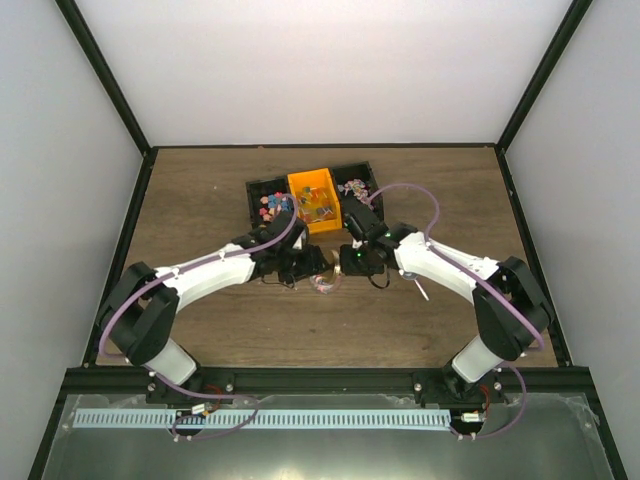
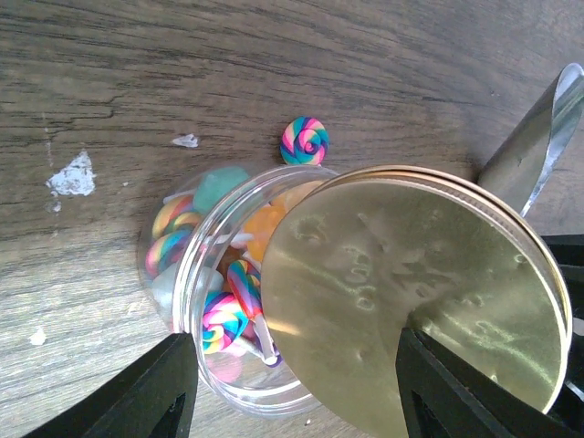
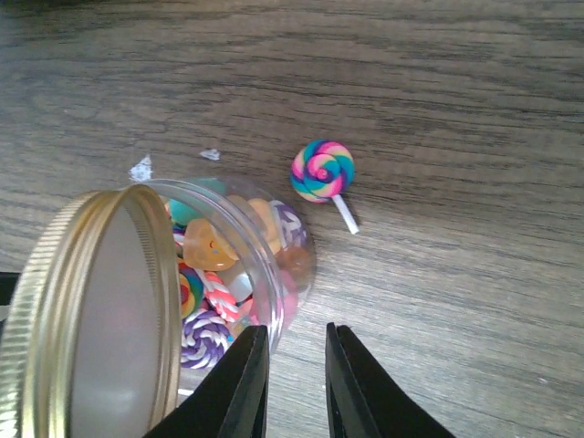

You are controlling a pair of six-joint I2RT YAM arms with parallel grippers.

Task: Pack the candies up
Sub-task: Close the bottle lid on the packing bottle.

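Note:
A clear round jar (image 2: 196,301) stands on the wooden table, partly filled with candies (image 2: 224,319): swirled lollipops, striped canes and gummy shapes. A gold lid (image 2: 411,283) lies tilted over part of its mouth. My left gripper (image 2: 297,383) straddles the jar, one finger against its wall and the other over the lid's flat face. One swirl lollipop (image 3: 322,171) lies loose on the table beside the jar (image 3: 274,246). My right gripper (image 3: 297,383) hangs just beside the jar's wall, jaws a narrow gap apart with only wood between them. More candies (image 1: 275,207) lie in the back tray.
A black tray (image 1: 258,188) with an orange bin (image 1: 315,200) sits at the back centre of the table. A shiny metal strip (image 2: 538,137) lies at the jar's right. White specks (image 2: 73,175) dot the wood. Both arms meet at mid-table (image 1: 325,283).

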